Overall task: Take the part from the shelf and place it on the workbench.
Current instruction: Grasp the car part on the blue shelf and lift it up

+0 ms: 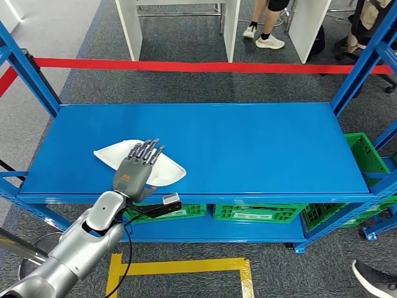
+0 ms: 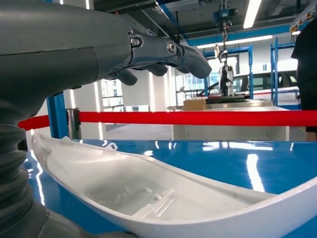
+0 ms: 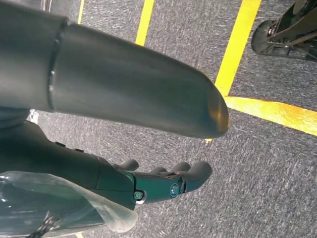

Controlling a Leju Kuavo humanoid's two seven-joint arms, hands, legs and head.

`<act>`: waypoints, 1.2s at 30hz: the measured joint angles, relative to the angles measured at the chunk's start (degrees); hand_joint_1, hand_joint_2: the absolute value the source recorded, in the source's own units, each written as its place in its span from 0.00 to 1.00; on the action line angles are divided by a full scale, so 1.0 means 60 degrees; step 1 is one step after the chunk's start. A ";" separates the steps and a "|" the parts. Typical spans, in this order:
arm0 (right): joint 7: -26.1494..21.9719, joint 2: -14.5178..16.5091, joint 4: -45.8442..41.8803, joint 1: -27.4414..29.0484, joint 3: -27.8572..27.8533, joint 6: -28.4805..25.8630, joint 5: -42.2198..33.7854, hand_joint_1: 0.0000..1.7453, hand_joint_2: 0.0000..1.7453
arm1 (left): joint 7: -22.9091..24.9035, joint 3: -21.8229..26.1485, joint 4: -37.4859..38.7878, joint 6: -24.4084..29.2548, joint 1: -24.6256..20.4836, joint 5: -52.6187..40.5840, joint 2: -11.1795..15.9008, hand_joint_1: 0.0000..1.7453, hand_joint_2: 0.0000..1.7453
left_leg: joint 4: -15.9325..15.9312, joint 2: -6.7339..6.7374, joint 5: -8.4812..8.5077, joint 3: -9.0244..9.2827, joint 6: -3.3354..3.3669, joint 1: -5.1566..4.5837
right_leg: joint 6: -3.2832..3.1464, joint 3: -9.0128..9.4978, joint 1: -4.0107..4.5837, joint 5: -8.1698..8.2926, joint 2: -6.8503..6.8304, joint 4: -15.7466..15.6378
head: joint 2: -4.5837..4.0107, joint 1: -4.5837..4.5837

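A flat white moulded part lies on the left half of the blue shelf, near its front edge. My left hand reaches over the shelf's front edge and hovers above the part with its fingers stretched out, holding nothing. In the left wrist view the fingers stand apart above the white part with a gap between them. My right hand hangs over grey carpet, fingers loosely extended and empty.
Blue uprights frame the shelf at both ends. Green crates sit on the lower level and at the right. A red tape runs behind. A person's feet stand at the back; a shoe and yellow floor lines are near me.
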 joint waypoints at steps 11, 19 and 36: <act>-0.0109 0.0000 0.0004 -0.0060 -0.0002 -0.0036 0.0270 0.00 0.00 | 0.0151 -0.0248 0.0743 -0.0332 -0.0260 -0.0474 -0.0296 0.00 1.00 | 0.0000 0.0000 -0.0001 -0.0001 0.0001 -0.0001 | 0.0000 -0.0001 -0.0001 0.0000 0.0000 -0.0001 | 0.0000 -0.0001; -0.0131 0.0000 0.0004 -0.0078 -0.0002 -0.0036 0.0272 0.00 0.00 | 0.0153 -0.0319 0.0913 -0.0373 -0.0357 -0.0490 -0.0371 0.00 1.00 | 0.0000 0.0000 -0.0001 -0.0001 0.0002 -0.0001 | 0.0000 0.0000 -0.0001 0.0000 0.0000 0.0000 | 0.0000 -0.0002; -0.0066 0.0000 0.0003 -0.0027 0.0000 0.0002 0.0171 0.00 0.00 | 0.0367 -0.0710 0.1688 -0.0993 -0.0715 -0.0712 -0.0622 1.00 1.00 | 0.0001 0.0000 -0.0001 0.0003 0.0002 -0.0003 | 0.0000 0.0006 -0.0002 0.0001 -0.0001 0.0000 | 0.0000 -0.0001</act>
